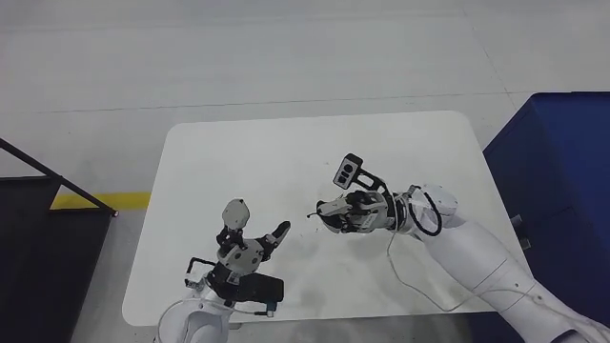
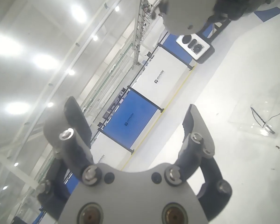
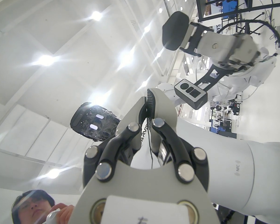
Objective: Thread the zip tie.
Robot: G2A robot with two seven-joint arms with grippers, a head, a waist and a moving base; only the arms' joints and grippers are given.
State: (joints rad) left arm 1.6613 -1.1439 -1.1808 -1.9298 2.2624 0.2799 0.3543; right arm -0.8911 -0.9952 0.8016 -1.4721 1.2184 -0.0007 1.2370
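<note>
Right end effector (image 1: 326, 214) clamped on zip tie (image 3: 150, 145); long axis along fingers, tip toward 9 o'clock over worktop (image 1: 286, 152). Left end effector (image 1: 257, 225) spread apart.

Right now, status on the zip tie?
Left gripper open, holding nothing. Right gripper shut on the zip tie. Both grippers apart, above the table.
</note>
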